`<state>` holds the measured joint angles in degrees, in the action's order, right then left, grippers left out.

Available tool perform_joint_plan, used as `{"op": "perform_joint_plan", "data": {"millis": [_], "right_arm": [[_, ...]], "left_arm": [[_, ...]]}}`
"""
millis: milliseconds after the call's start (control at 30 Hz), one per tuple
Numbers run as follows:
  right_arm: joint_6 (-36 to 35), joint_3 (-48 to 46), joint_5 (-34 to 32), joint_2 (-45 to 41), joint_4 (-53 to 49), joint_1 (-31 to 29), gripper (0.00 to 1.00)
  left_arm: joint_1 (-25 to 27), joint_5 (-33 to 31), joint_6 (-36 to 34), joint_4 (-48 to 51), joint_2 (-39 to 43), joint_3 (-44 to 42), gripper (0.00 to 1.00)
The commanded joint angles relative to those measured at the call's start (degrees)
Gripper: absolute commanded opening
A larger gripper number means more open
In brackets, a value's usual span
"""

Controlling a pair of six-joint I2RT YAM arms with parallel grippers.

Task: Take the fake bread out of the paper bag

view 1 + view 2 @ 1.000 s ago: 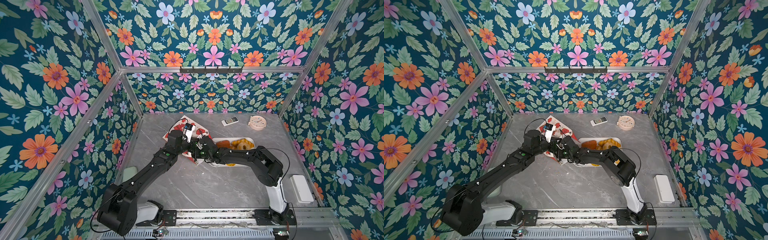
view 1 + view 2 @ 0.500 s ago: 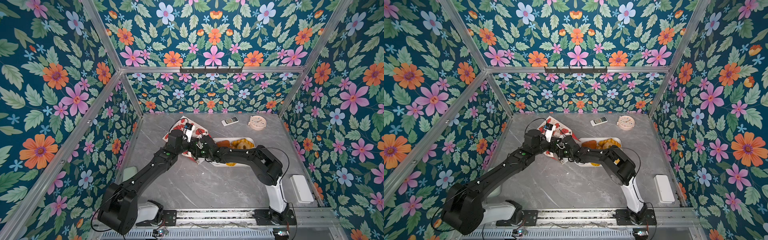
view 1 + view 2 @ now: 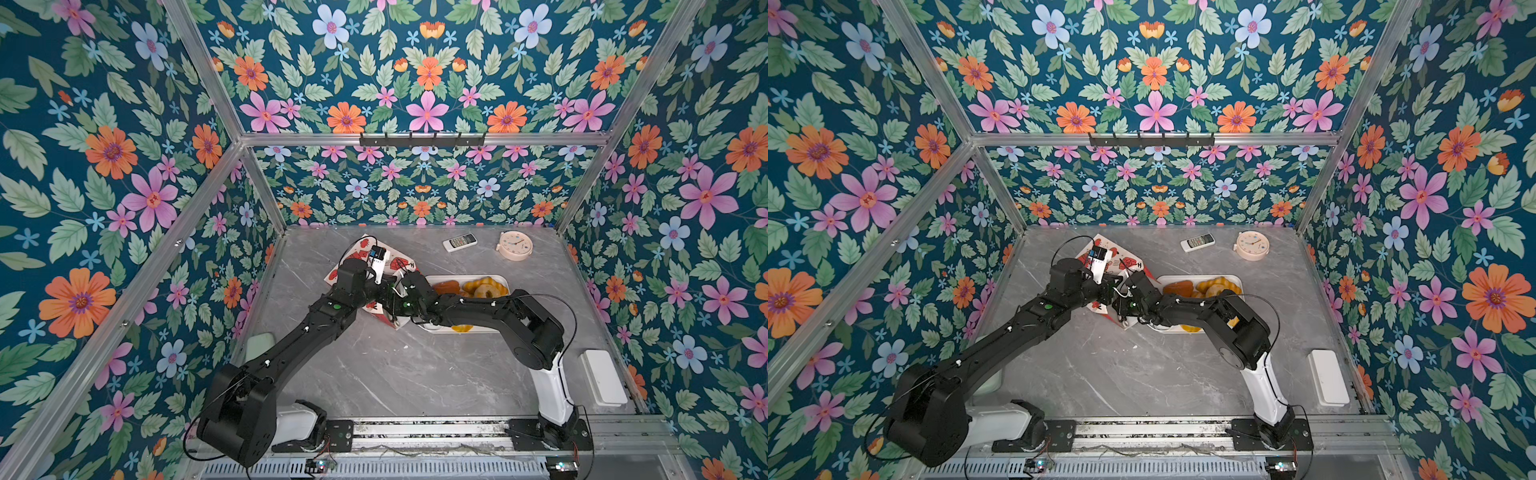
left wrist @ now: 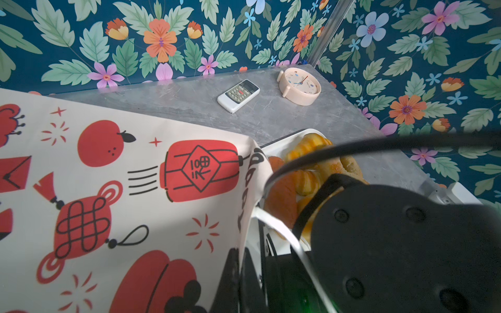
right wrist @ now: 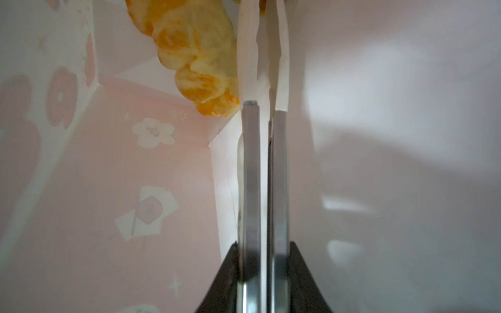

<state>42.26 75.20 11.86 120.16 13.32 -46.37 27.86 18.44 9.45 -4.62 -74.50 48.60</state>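
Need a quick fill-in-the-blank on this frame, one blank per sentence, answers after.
1. The left gripper pinches the edge of the ___.
2. The right gripper reaches ___ that bag, next to a fake bread piece.
3. The pastries already out lie in the white ___.
4. Beside the remote lies a peach-coloured ___.

Missing words: paper bag; inside; tray; clock.
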Motion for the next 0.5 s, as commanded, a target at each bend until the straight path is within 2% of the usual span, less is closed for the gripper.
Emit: {"op": "perform_joint_plan", "data": {"millis": [0, 467], "right_arm": [[0.7, -0.6, 0.7, -0.7, 3.1, 0.1, 0.17], [-0.6, -5.1, 4.0, -5.8, 0.7, 1.0, 0.05]], "left_arm": [[0.0, 0.4, -0.3, 0.0, 0.0, 0.2, 0.01], [-0.3, -1.1, -1.2, 1.3, 0.1, 0.4, 0.01]]}}
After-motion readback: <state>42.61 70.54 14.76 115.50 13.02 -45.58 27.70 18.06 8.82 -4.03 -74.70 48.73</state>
